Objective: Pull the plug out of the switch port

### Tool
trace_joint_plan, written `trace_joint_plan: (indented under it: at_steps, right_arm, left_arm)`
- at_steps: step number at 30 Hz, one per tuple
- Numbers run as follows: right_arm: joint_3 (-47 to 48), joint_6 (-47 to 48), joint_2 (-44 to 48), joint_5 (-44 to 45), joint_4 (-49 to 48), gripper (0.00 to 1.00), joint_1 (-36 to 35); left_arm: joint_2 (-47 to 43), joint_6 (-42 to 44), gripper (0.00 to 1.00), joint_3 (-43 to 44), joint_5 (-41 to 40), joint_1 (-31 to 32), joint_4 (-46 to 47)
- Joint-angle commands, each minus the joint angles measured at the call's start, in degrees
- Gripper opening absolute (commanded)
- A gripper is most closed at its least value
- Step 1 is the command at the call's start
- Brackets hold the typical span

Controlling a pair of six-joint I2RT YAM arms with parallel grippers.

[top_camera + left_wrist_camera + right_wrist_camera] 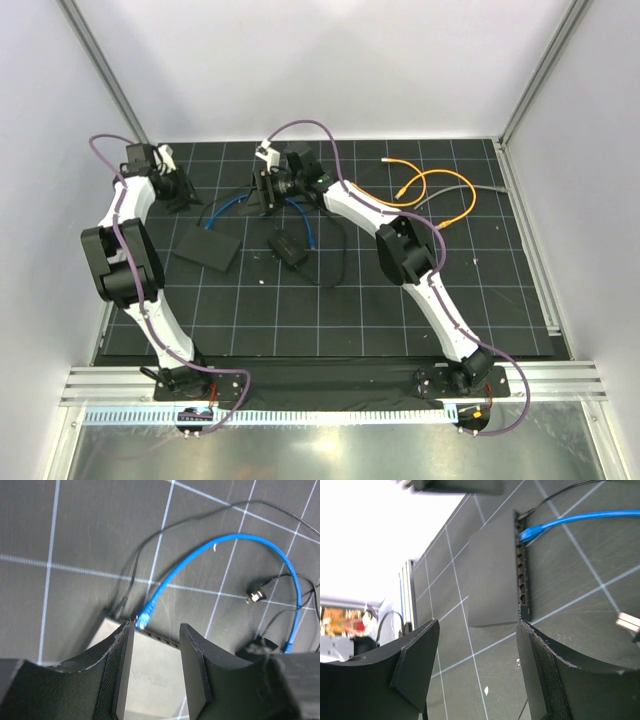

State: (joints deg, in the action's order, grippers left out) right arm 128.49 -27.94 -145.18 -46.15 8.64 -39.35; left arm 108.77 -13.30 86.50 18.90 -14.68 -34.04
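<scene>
**A:** Where is everything?

**B:** On the table (400,310), the switch (208,247) lies flat, left of centre. Its socket row faces the far side. Both arms reach beyond it. The left gripper (157,630) hangs over the switch with its jaws apart, holding nothing. The right gripper (479,625) is also spread and empty, looking along the socket row.

**A:** And the plug?

**B:** The blue cable (240,537) loops away to the right, and its plug (145,614) is seated in an end socket. A thin black cord (150,537) enters the switch just beside it.

**A:** What could go wrong?

**B:** Nothing pins the switch down, so I'd expect a pull to drag the whole box along rather than free the plug. Gripping the cable instead of the plug body could strain it or slip. If the plug has a latch, it could hold unless pressed. The jaws could also catch the black cord next to it.
</scene>
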Motion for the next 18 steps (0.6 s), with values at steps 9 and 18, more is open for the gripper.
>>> trace_joint_plan:
  at_steps: [9,18]
  right_arm:
    - [5.62,5.62,-0.62,6.91,4.44,0.59,-4.67]
    - [3.27,10.2,1.31,24.52,9.82,0.48,-12.59]
  left_arm:
    - [2.24,2.85,0.42,3.42,-15.35,1.75,1.08]
    - [2.32,0.12,0.41,1.3,-21.97,3.34,1.96]
